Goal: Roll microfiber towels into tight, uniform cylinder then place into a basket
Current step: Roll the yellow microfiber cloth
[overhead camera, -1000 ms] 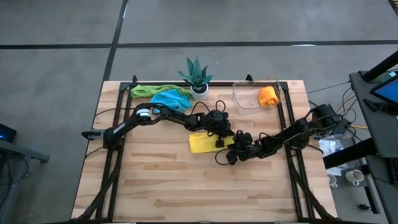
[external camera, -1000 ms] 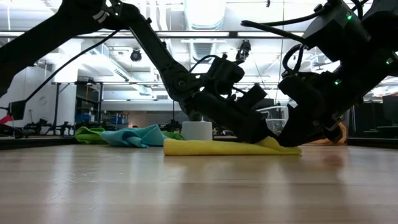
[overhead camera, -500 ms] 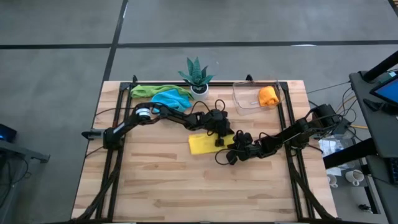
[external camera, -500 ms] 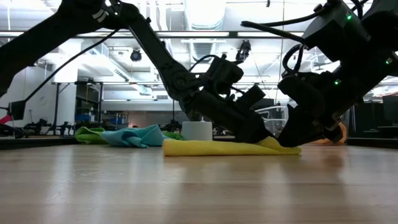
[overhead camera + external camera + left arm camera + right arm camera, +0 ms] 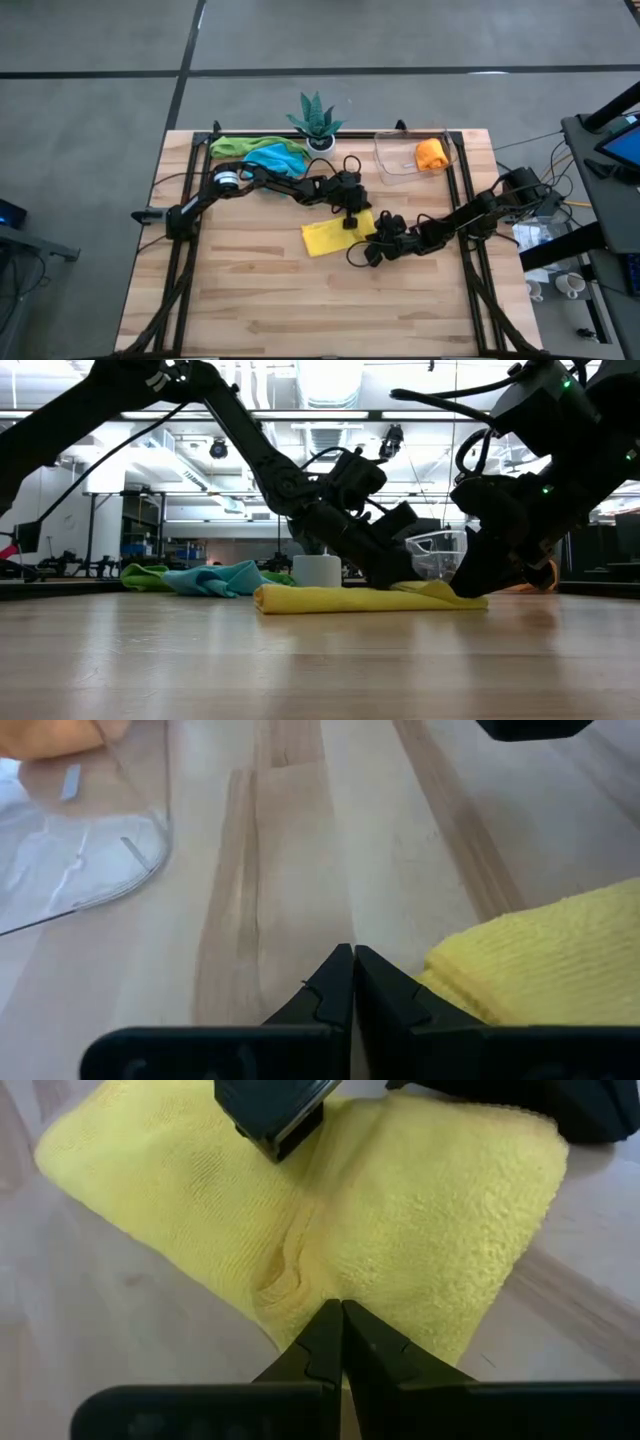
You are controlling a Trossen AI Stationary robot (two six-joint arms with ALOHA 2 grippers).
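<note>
- Wooden counter under bright workshop lights, and both arms are down at its middle.
- Left gripper, jaws pressed together and holding nothing, rests on the wood just beside the far edge of the yellow towel.
- Right gripper, jaws likewise pressed together, pushes its tip into the towel's near-right corner, puckering the cloth; likely starting a roll.
- Yellow towel lies folded flat, not yet a cylinder.
- One orange roll already sits in the clear basket at the far right.
- Green towel and blue towel wait heaped beside the potted plant.
</note>
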